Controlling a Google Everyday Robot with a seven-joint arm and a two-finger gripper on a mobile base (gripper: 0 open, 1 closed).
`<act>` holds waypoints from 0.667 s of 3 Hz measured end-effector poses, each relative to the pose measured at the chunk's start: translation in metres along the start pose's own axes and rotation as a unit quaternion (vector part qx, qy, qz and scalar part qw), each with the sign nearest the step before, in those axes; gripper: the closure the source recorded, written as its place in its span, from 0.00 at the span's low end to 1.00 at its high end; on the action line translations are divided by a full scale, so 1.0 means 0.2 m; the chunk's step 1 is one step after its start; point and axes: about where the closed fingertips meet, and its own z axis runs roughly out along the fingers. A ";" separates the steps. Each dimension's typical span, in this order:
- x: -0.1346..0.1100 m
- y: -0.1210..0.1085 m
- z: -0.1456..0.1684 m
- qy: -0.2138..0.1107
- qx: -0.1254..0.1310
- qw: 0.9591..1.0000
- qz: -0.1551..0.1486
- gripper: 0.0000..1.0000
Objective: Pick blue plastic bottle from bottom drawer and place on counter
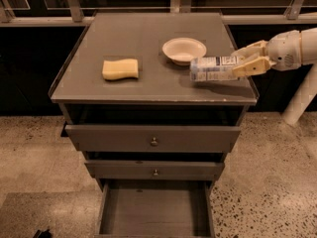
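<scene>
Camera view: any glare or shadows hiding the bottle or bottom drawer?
Camera view: no glare on the counter; the bottle is well lit, with a soft shadow under it, the pincer opening on it at the counter's right edge; the bottom drawer is dim but its floor shows; gaps above the upper drawers are black.
</scene>
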 end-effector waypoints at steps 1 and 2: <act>0.00 0.00 0.00 0.000 0.000 1.000 0.000 0.34; 0.00 0.00 0.00 0.000 0.000 1.000 0.000 0.11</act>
